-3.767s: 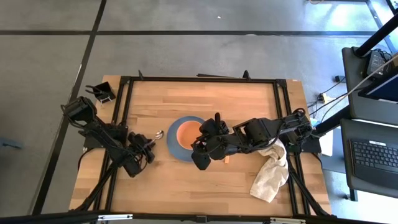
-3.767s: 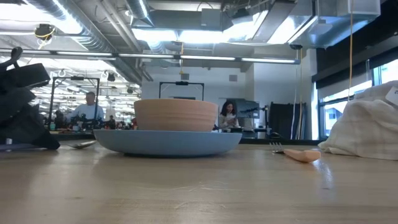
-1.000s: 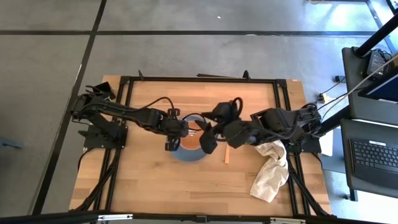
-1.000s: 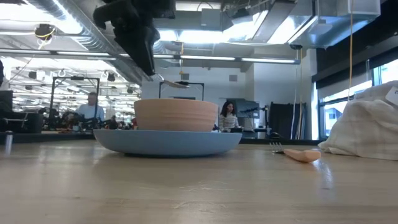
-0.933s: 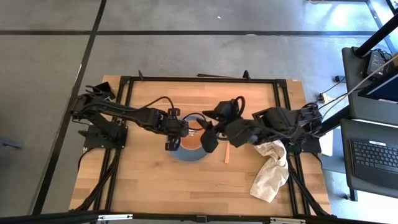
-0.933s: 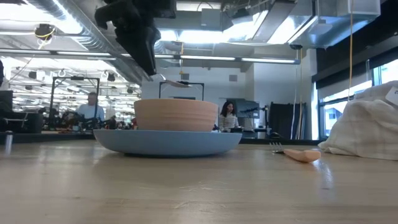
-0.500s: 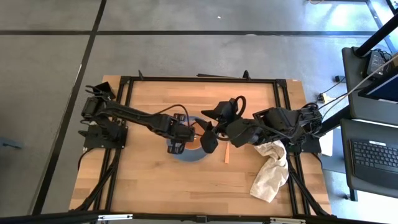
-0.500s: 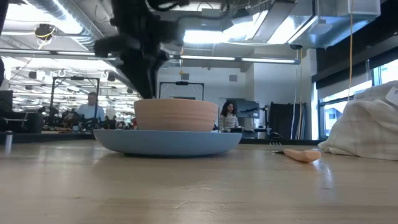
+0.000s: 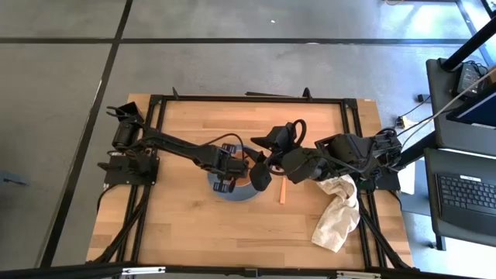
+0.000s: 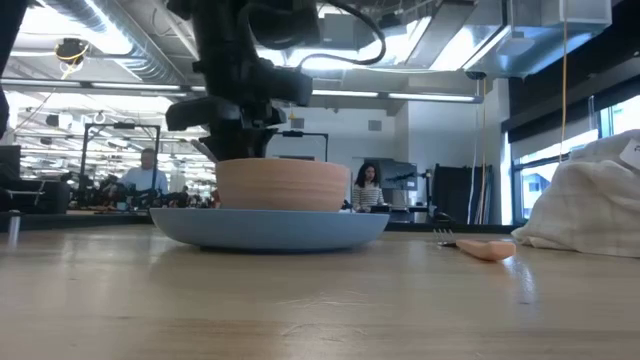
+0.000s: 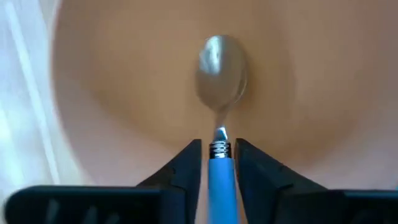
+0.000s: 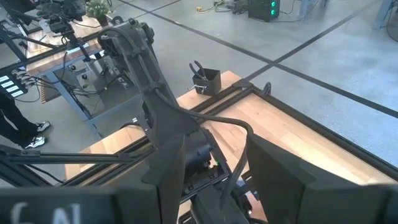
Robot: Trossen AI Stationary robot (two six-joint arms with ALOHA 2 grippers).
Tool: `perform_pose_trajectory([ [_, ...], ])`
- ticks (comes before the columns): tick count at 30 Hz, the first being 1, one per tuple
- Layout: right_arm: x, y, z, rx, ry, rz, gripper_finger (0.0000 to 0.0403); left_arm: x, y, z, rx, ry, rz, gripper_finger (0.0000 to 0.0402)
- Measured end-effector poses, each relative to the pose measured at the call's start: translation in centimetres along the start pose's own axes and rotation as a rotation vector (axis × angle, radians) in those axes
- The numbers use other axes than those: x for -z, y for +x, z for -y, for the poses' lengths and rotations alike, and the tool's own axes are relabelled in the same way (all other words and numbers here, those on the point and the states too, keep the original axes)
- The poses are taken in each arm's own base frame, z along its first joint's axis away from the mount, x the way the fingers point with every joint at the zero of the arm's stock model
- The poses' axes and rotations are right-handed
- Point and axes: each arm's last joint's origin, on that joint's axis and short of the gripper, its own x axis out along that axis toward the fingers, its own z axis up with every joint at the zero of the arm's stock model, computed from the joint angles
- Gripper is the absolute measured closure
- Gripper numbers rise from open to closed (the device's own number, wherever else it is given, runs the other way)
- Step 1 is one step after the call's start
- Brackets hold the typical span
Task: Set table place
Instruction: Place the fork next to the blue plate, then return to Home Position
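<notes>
The orange bowl [image 10: 283, 185] stands in the blue plate [image 10: 270, 228] at the table's middle. My left gripper [image 9: 230, 172] reaches down into the bowl [image 11: 124, 81] and is shut on the spoon [image 11: 221, 65], whose metal end is inside the bowl. In the low view the bowl's wall hides the spoon. My right gripper [image 9: 260, 169] is open and empty, just right of the bowl. The fork [image 9: 283, 192] with the orange handle lies flat on the table right of the plate and also shows in the low view [image 10: 480, 248]. My left gripper pinches the spoon's light blue handle [image 11: 217, 177] between its two fingers [image 11: 186, 168], right behind the metal neck. The fingers come from above, slanting down, and lie along the spoon. The spoon points ahead of them, its metal end [image 11: 221, 62] low inside the orange bowl; whether it touches the bottom I cannot tell.
An off-white cloth [image 9: 337, 213] lies crumpled at the table's right edge and also shows in the low view [image 10: 590, 195]. A small black holder [image 12: 205, 79] stands at the far left corner. Bare wood [image 9: 201, 232] lies along the near side.
My left gripper has gone a little toward the table's right edge and up, tipping from level to pointing into the orange bowl. The spoon, lying on the table left of the plate before, now has its metal end inside the bowl. My right gripper has gone up and a little sideways.
</notes>
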Motion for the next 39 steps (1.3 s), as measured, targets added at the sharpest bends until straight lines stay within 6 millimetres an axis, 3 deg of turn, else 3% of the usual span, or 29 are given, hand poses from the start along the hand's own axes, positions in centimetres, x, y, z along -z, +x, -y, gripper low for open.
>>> perform_pose_trajectory([
  [9, 0.0, 0.0, 0.0, 0.001, -0.002, -0.002, 0.0231, -0.9, -1.3, -0.6, -0.094, -0.01, 0.035, 0.0252],
  [15, 0.0, 0.0, 0.0, -0.001, 0.001, 0.0, 0.0231, -2.9, -5.0, -1.1, -0.092, -0.038, 0.092, 0.024],
  [18, -0.3, -0.9, 0.1, -0.063, 0.011, -0.023, 0.0231, -3.6, -7.7, -1.5, -0.083, -0.112, 0.103, 0.0243],
  [22, -1.3, -3.4, 0.4, -0.212, -0.009, -0.056, 0.0231, -3.9, -11.7, -2.2, -0.078, -0.203, 0.092, 0.0247],
  [27, -1.7, -5.6, 0.5, -0.397, 0.021, -0.137, 0.0231, -3.6, -16.7, -3.7, -0.123, -0.307, 0.121, 0.0244],
  [30, -1.8, -6.2, 0.5, -0.424, 0.025, -0.141, 0.0231, -3.4, -19.8, -4.5, -0.12, -0.397, 0.181, 0.0241],
  [35, -1.4, -6.2, 0.8, -0.405, -0.077, -0.167, 0.0231, -1.7, -25.7, -5.3, -0.087, -0.462, 0.342, 0.0245],
  [39, -2.6, -6.1, 2.5, -0.374, -0.081, -0.143, 0.0231, 1.1, -30.3, -5.9, -0.062, -0.516, 0.492, 0.0248],
])
